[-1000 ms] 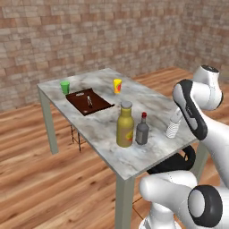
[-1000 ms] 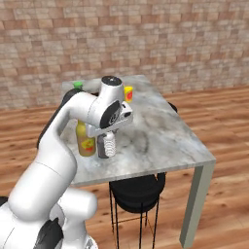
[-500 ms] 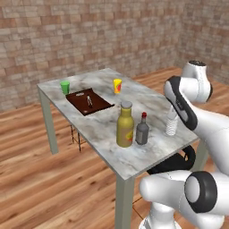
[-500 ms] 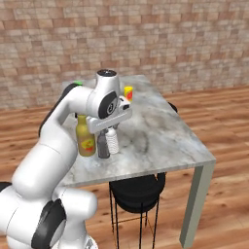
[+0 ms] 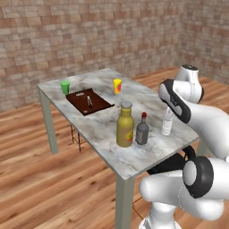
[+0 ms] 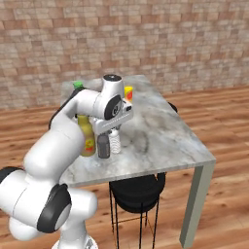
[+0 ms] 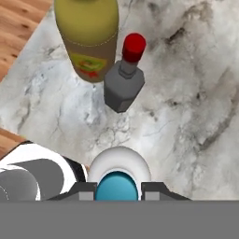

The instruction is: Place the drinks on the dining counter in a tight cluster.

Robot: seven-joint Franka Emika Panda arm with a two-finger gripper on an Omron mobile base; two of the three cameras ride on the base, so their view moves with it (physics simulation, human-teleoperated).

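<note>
Gripper (image 7: 117, 187) clamped on clear blue-cap bottle (image 5: 167, 123), held above dining counter (image 5: 147, 100) near its front edge, close beside red-cap grey bottle (image 5: 142, 129) and yellow bottle (image 5: 125, 125). Step: placing the last drink. Next: carry it on toward grey bottle and lower it, still gripped, without knocking the neighbours.

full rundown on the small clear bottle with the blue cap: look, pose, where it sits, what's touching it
The small clear bottle looks like ribbed, whitish see-through plastic, with a round blue cap seen from above in the hand view. It hangs roughly upright above the marble dining counter, near its edge on the robot's side, a short gap from the dark grey bottle, which stands beside the yellow bottle. The gripper is shut on it, one fingertip on each side of the cap.
</note>
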